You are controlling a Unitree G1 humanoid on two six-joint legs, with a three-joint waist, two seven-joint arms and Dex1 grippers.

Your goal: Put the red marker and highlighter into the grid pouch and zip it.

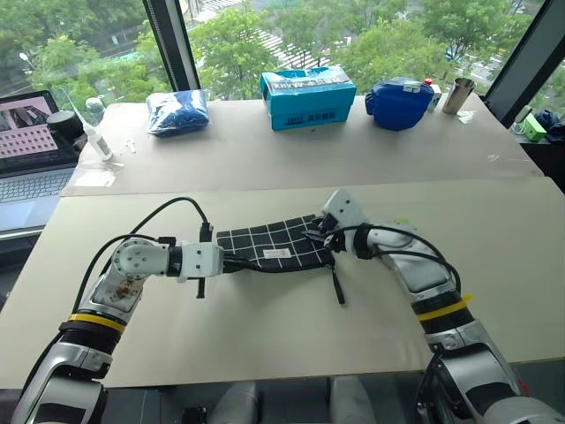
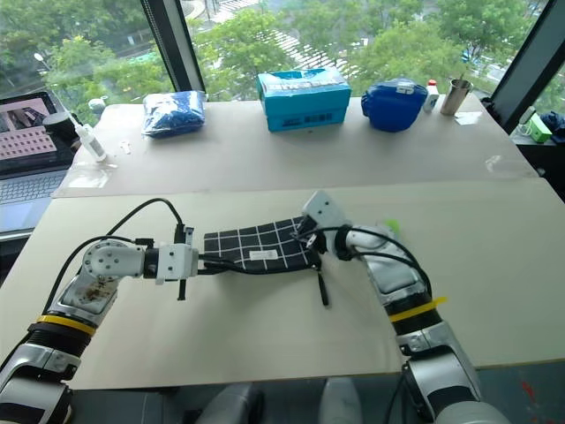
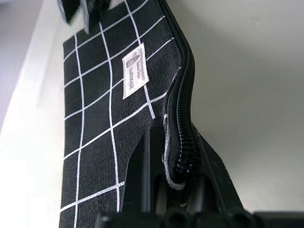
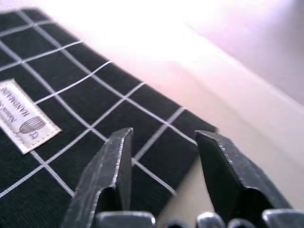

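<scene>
The grid pouch [image 1: 274, 246] is held up just above the near table, black with white lines and a small white label [image 3: 134, 70]. My left gripper [image 3: 175, 137] is shut on the pouch's zipper edge at its left end. Over the pouch's right corner [image 4: 156, 142] my right gripper [image 4: 166, 137] stands open with nothing in its grip. The long zipper pull [image 1: 337, 287] trails off the right end toward me. A bit of light green, apparently the highlighter [image 2: 391, 227], peeks out behind my right forearm. The red marker is hidden.
On the far table stand a teal box [image 1: 307, 95], a blue bag [image 1: 178, 112] to its left, another blue bag [image 1: 399, 102] to its right and a metal cup [image 1: 457, 94]. A laptop [image 1: 31, 146] and a white bottle [image 1: 95, 137] sit at far left.
</scene>
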